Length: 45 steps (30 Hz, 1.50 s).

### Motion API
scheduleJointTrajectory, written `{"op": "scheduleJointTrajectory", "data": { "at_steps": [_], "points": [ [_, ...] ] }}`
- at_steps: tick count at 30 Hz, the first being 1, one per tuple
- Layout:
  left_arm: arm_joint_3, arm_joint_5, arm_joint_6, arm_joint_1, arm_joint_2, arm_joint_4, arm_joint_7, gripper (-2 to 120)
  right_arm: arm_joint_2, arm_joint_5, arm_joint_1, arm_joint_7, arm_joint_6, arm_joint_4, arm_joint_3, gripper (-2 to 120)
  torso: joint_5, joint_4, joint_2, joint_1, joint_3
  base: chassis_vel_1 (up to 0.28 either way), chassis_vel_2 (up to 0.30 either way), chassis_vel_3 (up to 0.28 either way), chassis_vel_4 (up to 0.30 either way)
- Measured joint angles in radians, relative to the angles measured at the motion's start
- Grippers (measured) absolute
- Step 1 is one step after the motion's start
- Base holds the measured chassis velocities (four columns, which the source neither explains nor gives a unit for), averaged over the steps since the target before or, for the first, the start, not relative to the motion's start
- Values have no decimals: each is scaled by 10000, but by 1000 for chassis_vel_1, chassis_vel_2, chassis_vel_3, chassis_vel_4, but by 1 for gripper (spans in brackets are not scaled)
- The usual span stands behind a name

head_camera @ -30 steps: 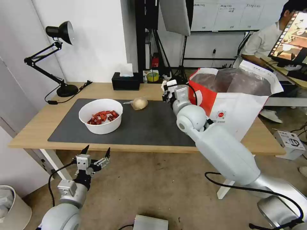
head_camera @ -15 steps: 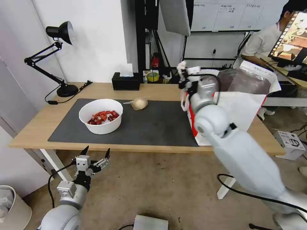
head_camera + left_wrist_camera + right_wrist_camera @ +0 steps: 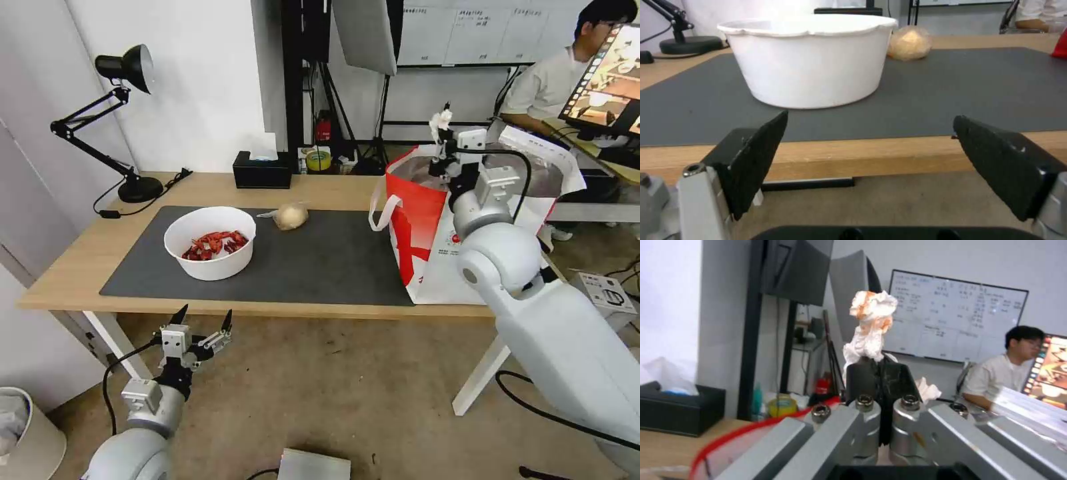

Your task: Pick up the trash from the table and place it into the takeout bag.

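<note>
1. We hold the tissue wad (image 3: 439, 123) above the open takeout bag (image 3: 427, 227); we judge it best to release only once well inside the rim.
2. Our right gripper (image 3: 443, 133) is clamped on the wad.
3. Our left gripper (image 3: 200, 320) hangs wide open, empty, just in front of the tabletop (image 3: 73, 273) edge, far from the bag.

one bowl (image 3: 210, 241), one bag (image 3: 427, 227), two claws (image 3: 202, 319)

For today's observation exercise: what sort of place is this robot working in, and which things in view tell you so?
Most likely a robotics lab or office set up for recording. A whiteboard covered in writing hangs on the back wall, a softbox studio light stands behind the desk, and a computer monitor sits to the right.
</note>
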Motion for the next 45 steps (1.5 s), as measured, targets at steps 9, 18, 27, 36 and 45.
{"op": "scheduleJointTrajectory", "data": {
  "at_steps": [9, 18, 27, 36, 45],
  "points": [
    [91, 13, 6, -63, 28, -10, -16, 100, -263, 260, -394, 184, -240, -99, 456, 3, -2, 0, 0, 0, 0, 0, 0, 0, 0],
    [61, -6, 20, -52, 89, -38, -27, 100, -210, 351, -395, 223, -287, -107, 500, 36, -3, 0, -1, 0, 0, 0, 0, 0, 0],
    [47, -34, 22, -83, 116, -38, -28, 100, -220, 317, -362, 174, -378, -160, 458, 68, -2, 0, -1, 0, 0, 0, 0, 0, 0],
    [104, -35, 26, -111, 93, -3, -28, 100, -191, 334, -428, -95, -334, -106, 404, 98, -2, 0, -1, 1, 0, 0, 0, 0, 0],
    [34, -22, 27, -65, 45, 0, -29, 100, 69, 1000, -417, -1323, 1191, 0, -70, 100, -3, 1, -1, 1, 0, 0, 0, 0, 0]
  ]
}}
